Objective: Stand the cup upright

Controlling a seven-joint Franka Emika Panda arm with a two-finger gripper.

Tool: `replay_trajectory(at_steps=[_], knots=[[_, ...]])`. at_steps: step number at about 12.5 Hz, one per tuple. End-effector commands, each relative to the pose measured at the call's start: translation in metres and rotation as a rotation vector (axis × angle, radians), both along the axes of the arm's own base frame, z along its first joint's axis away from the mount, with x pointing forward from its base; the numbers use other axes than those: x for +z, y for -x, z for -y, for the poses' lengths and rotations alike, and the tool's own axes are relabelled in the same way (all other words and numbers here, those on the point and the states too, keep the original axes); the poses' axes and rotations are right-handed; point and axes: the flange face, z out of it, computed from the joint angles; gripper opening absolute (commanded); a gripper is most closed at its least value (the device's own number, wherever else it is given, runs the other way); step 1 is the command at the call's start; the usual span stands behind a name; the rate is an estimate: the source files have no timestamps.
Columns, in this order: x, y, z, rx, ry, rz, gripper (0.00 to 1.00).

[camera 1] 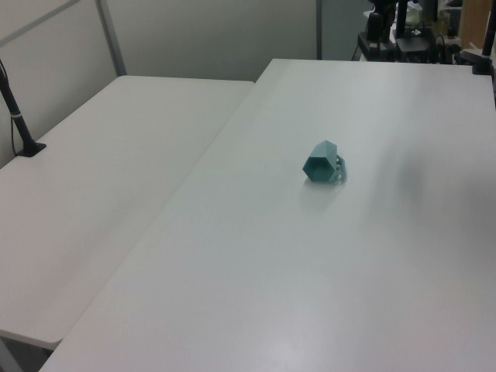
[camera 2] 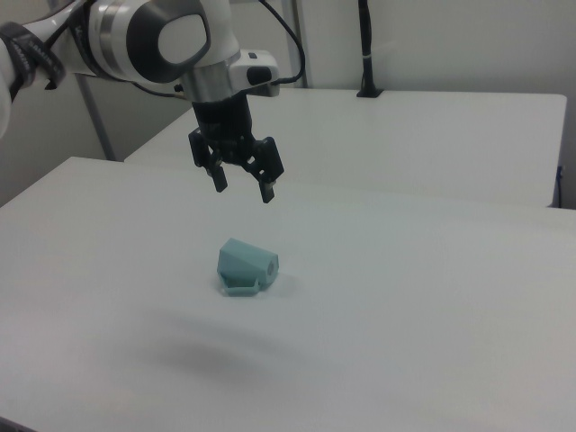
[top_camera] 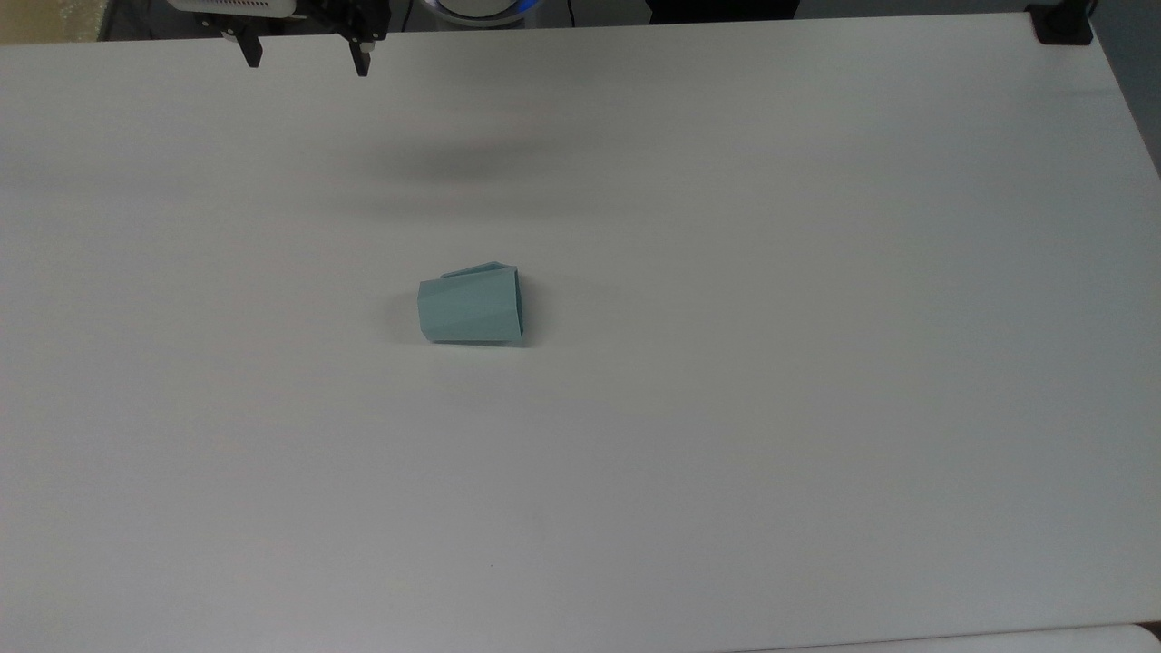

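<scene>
A small pale teal-blue plastic cup [top_camera: 472, 309] with faceted, tapering sides lies on its side near the middle of a wide white table [top_camera: 816, 408], well away from every edge. In the left view its darker teal mouth [camera 1: 316, 167] faces the camera; in the top view the wide rim points toward the top view's right and the narrow base toward the top view's left. A small angular handle [camera 2: 243, 288] juts from its side, low against the tabletop in the right view.

Nothing of the task appears done: the cup is not yet upright and nothing touches it. Reaching, gripping, turning and setting it down all seem left to do.

The black two-finger gripper [camera 2: 243, 182] of the white robot arm [camera 2: 162, 40] hangs in the air above the table, apart from the cup, toward the far edge in the top view. Its fingers are spread wide and hold nothing.

The top view's upper border cuts the gripper off, leaving the fingertips. How the handle meets the table is hard to make out.
</scene>
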Motion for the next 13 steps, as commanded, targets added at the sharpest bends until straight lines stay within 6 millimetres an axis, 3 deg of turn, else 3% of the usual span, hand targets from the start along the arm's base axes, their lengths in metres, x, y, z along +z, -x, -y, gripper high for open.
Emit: replay_trajectory(at_steps=[1,9,11,13], knots=[[0.033,0.004,0.014,-0.004,0.012,0.015,1.00],[0.031,0.005,0.016,-0.015,-0.003,0.005,1.00],[0.027,0.002,0.004,-0.009,-0.007,-0.001,1.00],[0.020,-0.003,-0.030,0.003,0.002,-0.006,1.00]])
